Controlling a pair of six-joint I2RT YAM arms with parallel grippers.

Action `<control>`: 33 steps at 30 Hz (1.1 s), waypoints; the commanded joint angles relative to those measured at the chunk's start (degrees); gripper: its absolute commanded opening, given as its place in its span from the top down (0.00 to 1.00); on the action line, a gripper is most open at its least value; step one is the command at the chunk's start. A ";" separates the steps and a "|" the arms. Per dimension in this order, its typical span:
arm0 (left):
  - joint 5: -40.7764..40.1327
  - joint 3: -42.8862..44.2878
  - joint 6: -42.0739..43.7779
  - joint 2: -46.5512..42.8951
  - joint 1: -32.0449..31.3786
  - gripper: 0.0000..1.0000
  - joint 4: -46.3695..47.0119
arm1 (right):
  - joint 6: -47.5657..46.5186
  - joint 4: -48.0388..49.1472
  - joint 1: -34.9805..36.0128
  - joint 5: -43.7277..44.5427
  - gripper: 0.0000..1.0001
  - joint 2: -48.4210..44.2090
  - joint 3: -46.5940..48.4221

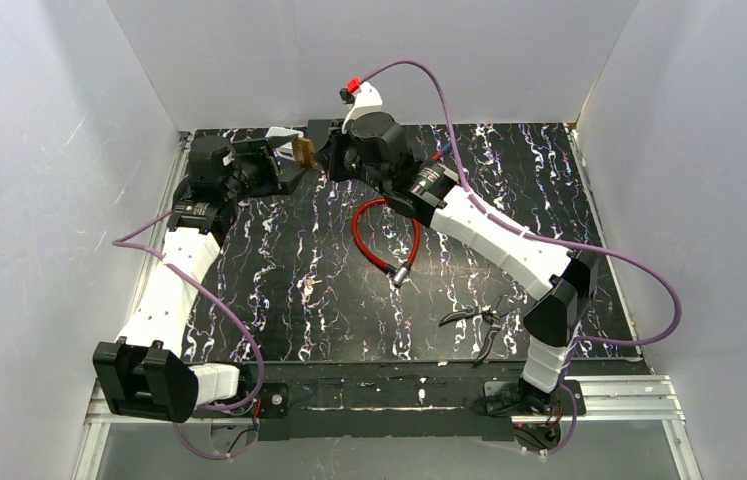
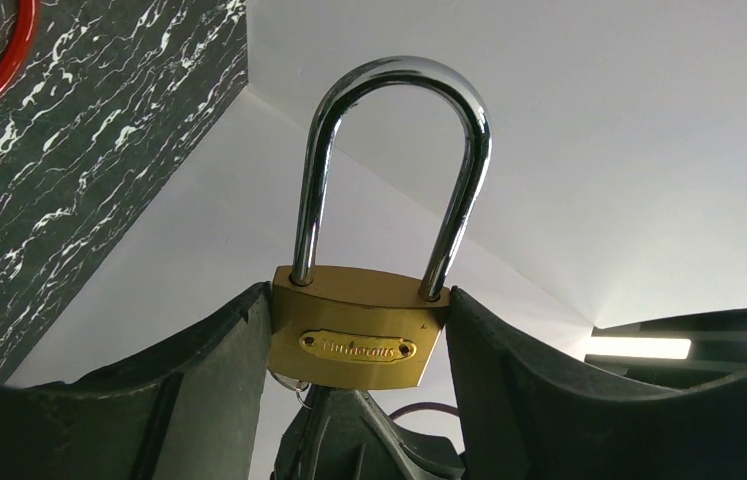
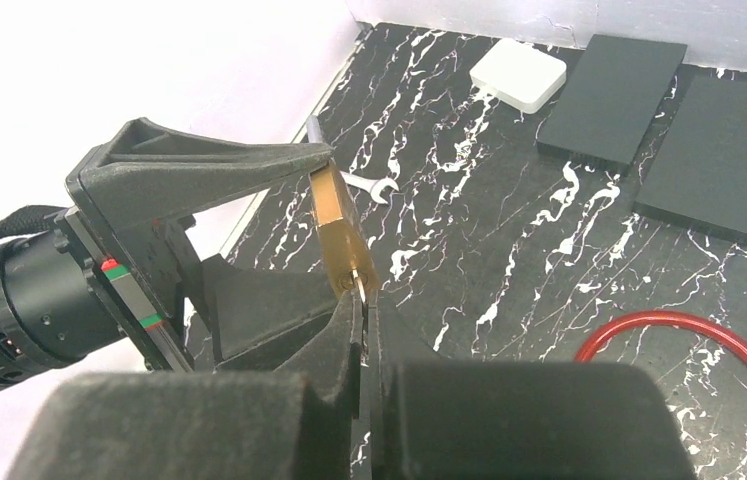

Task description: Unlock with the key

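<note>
My left gripper (image 2: 357,300) clamps the padlock (image 2: 357,345), keyway end pointing straight at my right gripper (image 3: 362,300), jaws pressed together (key hidden)

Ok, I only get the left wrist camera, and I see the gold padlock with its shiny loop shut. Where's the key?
Observer: The right wrist camera shows the right end effector pinched shut at the bottom edge of the padlock, with a sliver of silver there, likely the key.
Operator: And that red thing in my corner, what is it?
Observer: From the top camera it's a red cable looped on the table, with a metal tip on one end.
Operator: Any other tools?
Observer: Yes, pliers lie near the right arm's base.
</note>
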 commanded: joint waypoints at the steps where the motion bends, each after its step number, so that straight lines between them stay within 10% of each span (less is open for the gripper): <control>1: 8.75 2.24 1.45 -3.02 -2.58 1.00 9.23 | 3.95 0.13 0.83 -3.10 0.99 2.99 2.07; 33: 8.93 1.65 1.77 -3.40 -2.77 1.00 12.19 | 17.92 2.42 -2.93 -12.30 0.99 3.78 1.46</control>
